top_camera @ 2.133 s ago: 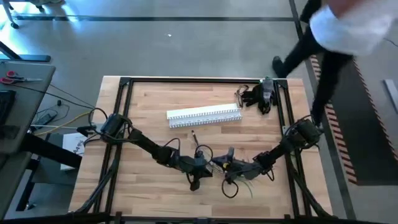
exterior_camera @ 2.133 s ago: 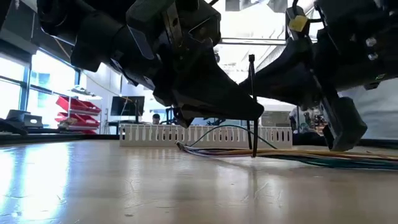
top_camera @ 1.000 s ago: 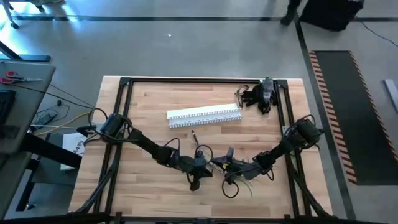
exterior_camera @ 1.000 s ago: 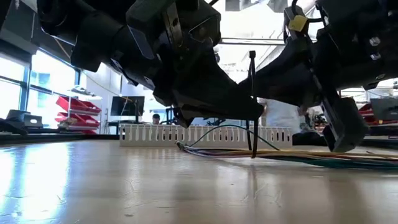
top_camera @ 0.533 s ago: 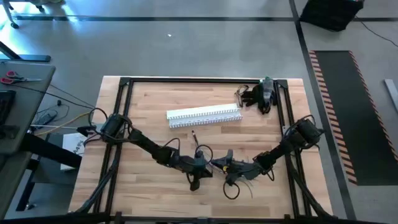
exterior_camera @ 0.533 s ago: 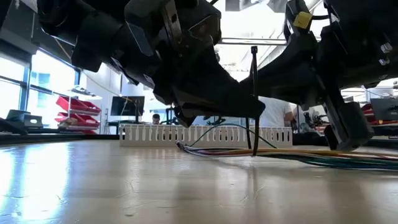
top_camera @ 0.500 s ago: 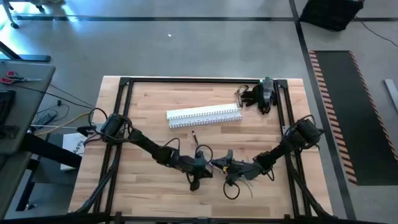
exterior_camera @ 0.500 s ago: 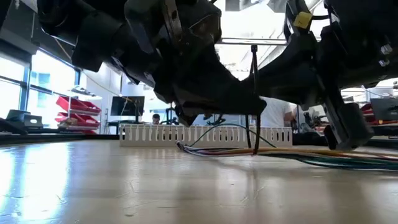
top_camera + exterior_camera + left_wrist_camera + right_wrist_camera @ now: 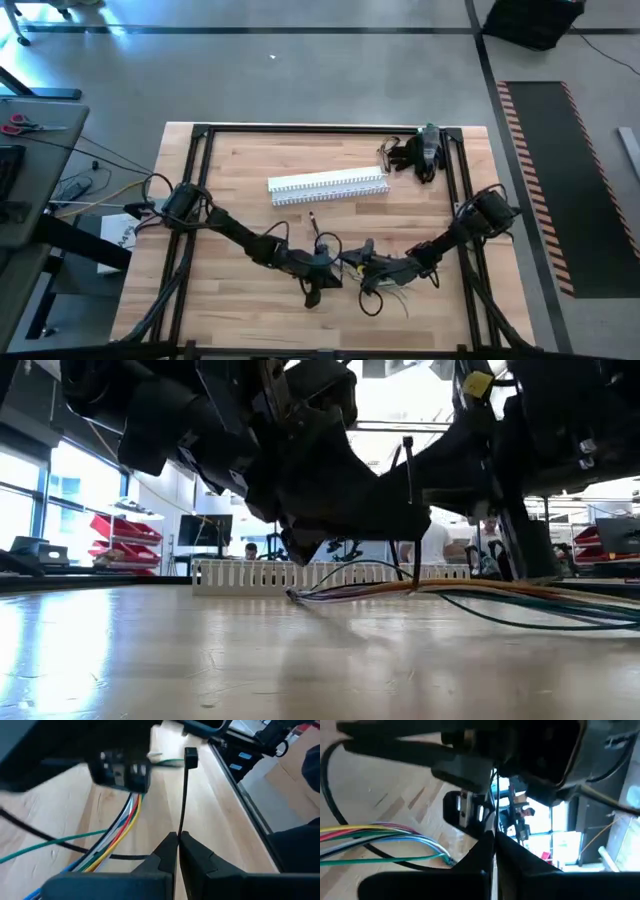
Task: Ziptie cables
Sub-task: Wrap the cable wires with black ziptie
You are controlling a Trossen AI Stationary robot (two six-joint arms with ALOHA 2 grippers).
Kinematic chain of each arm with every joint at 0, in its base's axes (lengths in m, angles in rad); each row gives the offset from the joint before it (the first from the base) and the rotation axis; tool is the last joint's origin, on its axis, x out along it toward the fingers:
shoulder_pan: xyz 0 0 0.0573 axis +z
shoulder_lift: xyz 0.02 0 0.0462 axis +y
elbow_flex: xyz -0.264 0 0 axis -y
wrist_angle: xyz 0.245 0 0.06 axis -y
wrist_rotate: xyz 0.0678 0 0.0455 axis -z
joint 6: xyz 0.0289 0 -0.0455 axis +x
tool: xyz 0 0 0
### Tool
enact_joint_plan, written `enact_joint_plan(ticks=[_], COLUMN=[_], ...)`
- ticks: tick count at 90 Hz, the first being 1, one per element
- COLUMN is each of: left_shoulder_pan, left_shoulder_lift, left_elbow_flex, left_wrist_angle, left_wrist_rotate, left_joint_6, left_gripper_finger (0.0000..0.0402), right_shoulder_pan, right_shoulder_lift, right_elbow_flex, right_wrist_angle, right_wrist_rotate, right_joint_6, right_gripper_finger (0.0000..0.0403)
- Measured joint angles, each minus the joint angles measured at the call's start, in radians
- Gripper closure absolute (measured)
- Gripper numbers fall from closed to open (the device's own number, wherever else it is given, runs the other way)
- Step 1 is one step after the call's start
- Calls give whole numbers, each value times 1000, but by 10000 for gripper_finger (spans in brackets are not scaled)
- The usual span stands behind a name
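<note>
**Bundle lifted off the desk at the tie**

Where the cables (image 9: pixel 470 592) lay flat along the desk (image 9: pixel 200 660) a few seconds ago, in the low view they now arch upward at centre frame, raised off the wood where the black zip tie (image 9: pixel 408 510) crosses them, with one dark wire drooping to the lower right. The tie stands upright between the two arms. In the left wrist view the left gripper (image 9: pixel 178 838) is pressed together on the tie's thin strap, its square head (image 9: pixel 190 757) above the coloured wires. In the right wrist view the right gripper (image 9: pixel 493 836) is likewise closed, pinching a thin black strand. In the high view both grippers meet at lower centre, at about their earlier spot. Behind, the white slotted channel (image 9: pixel 328 185) lies unmoved at upper centre.
</note>
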Motion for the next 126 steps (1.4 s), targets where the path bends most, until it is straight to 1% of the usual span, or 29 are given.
enact_joint_plan(ticks=[27,47,80,100,109,126], left_shoulder_pan=[0,0,-1,-1,0,0], left_shoulder_lift=[0,0,0,0,0,0], left_elbow_flex=[0,0,0,0,0,0], left_wrist_angle=[-7,-18,-19,-19,-19,-19], left_wrist_rotate=[-17,-31,-31,-30,-30,-30], left_joint_6=[-8,-8,-8,1,1,2], left_gripper_finger=[402,402,402,402,402,402], right_shoulder_pan=[4,30,11,7,8,8], right_shoulder_lift=[0,0,0,0,0,0], right_elbow_flex=[0,-1,-2,-2,-2,-2], right_wrist_angle=[0,-7,-7,-35,-61,-58], right_wrist_rotate=[-3,-9,53,63,66,76], right_joint_6=[9,22,80,92,122,143], right_gripper_finger=[403,403,403,403,403,403])
